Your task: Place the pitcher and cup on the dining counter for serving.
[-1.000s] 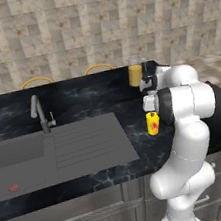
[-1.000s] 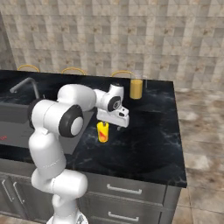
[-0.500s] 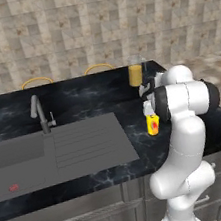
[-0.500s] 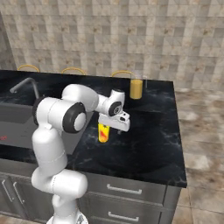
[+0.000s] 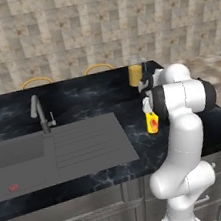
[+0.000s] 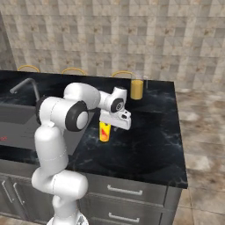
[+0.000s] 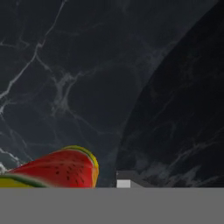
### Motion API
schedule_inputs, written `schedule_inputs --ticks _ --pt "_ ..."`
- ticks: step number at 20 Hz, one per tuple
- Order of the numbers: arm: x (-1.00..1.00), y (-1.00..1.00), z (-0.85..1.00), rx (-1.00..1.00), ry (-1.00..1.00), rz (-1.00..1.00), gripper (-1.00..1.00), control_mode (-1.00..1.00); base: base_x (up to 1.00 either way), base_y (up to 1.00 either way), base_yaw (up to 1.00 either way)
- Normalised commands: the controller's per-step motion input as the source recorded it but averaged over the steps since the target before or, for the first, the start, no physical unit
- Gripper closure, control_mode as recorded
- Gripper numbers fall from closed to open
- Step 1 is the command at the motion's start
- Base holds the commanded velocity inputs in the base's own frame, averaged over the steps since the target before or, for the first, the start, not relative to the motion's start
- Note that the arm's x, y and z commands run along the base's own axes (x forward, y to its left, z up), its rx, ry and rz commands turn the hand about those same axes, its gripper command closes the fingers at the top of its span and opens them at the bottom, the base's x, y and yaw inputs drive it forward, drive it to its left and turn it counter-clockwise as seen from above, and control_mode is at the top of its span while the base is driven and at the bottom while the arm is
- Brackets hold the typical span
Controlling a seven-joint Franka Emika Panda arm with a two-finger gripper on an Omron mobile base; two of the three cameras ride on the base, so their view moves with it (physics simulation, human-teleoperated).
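Observation:
The small yellow cup (image 5: 152, 122) (image 6: 104, 132) with its red mark is at my gripper just above the black dining counter (image 5: 95, 97) (image 6: 149, 140), right of the drainboard. My gripper (image 5: 150, 112) (image 6: 108, 125) points down over its top, and the jaws sit at either side of the rim. In the hand view the cup (image 7: 61, 170) lies at the lower left, with one fingertip (image 7: 124, 181) just to its right; whether the pads touch it is unclear. The pitcher (image 5: 135, 73) (image 6: 136, 88), clear above and orange below, stands at the counter's far edge.
A grey sink (image 5: 18, 157) with a faucet (image 5: 39, 113) and a ribbed drainboard (image 5: 87, 141) takes up the counter's left part. Curved chair backs (image 5: 98, 66) rise behind the far edge. The counter ends at the right (image 6: 180, 145) above tiled floor.
The hand has sunk lower around the cup and its jaws have narrowed. The cup has shifted and risen slightly; the pitcher stands where it was.

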Motion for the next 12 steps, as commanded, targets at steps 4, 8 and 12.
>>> schedule_inputs --ticks 4,8,12 --pt "-0.02 0.0 0.01 0.0 -0.01 0.0 1.0 -1.0 0.0 0.0 0.0" --pt "-0.11 0.06 0.15 0.0 -0.1 0.0 1.0 -1.0 0.0 0.0 0.0" --pt "-0.18 0.19 0.26 -0.02 -0.16 0.0 1.0 -1.0 0.0 0.0 0.0"
